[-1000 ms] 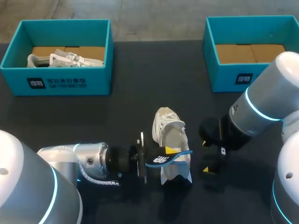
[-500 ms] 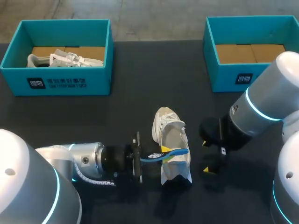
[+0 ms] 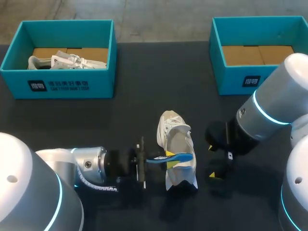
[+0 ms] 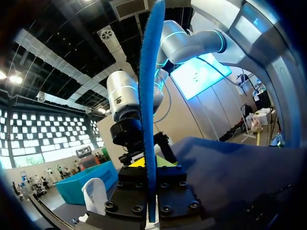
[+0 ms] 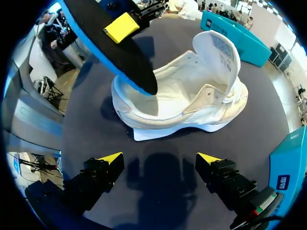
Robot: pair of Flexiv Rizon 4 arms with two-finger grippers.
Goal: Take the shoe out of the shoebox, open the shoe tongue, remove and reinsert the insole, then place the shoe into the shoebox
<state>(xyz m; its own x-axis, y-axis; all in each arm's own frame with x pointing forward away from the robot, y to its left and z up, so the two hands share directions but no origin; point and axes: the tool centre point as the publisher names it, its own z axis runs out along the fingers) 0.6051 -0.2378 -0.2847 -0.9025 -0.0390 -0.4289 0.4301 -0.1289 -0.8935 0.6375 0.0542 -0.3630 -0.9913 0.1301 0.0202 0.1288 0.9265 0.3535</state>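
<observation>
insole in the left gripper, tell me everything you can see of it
The insole is thin and flat, foam-like, with a dark face and a bright blue rim. The left gripper pinches it partway along between its yellow tips. Its free tip dips into the opening of the white shoe.

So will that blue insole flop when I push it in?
Likely holds shape: the insole juts from the left pincer with just a slight curve. Edge-on it looks thin, so probably light and may buckle against the shoe.
</observation>
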